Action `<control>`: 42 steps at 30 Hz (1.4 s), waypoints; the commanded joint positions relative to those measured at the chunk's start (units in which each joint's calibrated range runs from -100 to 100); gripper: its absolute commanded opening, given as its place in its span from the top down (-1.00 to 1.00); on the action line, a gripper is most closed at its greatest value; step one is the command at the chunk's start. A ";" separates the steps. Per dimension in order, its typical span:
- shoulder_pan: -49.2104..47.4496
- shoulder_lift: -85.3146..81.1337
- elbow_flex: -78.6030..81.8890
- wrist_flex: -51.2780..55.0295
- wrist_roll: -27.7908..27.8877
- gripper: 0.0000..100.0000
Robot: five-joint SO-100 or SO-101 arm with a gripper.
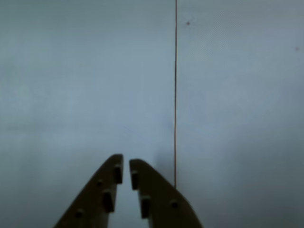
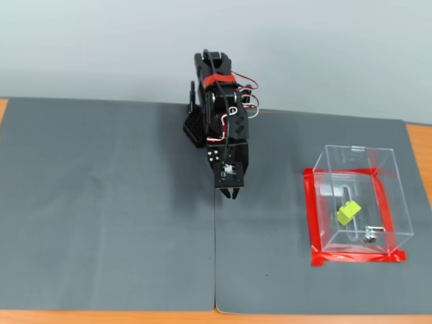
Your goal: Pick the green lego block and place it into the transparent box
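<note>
In the wrist view the gripper (image 1: 125,164) reaches in from the bottom edge with its two dark fingers (image 1: 102,192) drawn almost together, only a thin sliver of mat showing between the tips and nothing held there. Below it lies bare grey mat (image 1: 71,95), crossed by the straight seam (image 1: 175,95) where two mat pieces meet, which runs just to the right of the fingers in that view.

The fixed view explains the empty grip. Near the front right, the transparent box (image 2: 387,202) sits inside a frame of red tape (image 2: 311,223), which seems to mark its fixed spot on the mat. The green lego block (image 2: 348,213) rests tilted inside the box, beside the slot in its base and near a small metal fitting (image 2: 369,236). Judged from this, the placing is done.

Further back, at the centre of the table, the black arm (image 2: 219,111) is folded over its base with the gripper (image 2: 231,194) pointing down at the seam, well apart from the box, what looks like a rest pose
</note>
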 commanded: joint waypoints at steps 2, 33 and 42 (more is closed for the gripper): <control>-0.06 -0.43 -0.75 3.18 -0.21 0.97; -1.55 -0.26 -3.64 12.12 -0.21 0.97; -1.55 -0.26 -3.64 12.12 -0.21 0.97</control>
